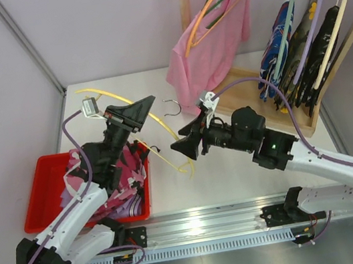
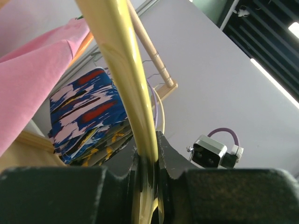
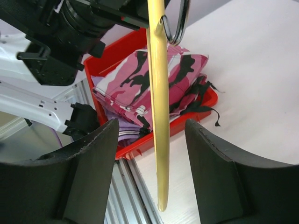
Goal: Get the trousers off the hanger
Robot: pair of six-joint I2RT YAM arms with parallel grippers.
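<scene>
The yellow hanger is bare and held above the table, its metal hook pointing right. My left gripper is shut on the hanger's arm, which the left wrist view shows pinched between the jaws. My right gripper is open. The hanger's lower end hangs free between its fingers, touching neither. The pink camouflage trousers lie off the hanger, crumpled in the red bin under the left arm, and also show in the right wrist view.
A wooden rack stands at the back right. It carries a plain pink garment on an orange hanger and several dark patterned clothes. A striped lilac cloth lies under the trousers in the bin. A metal rail runs along the near edge.
</scene>
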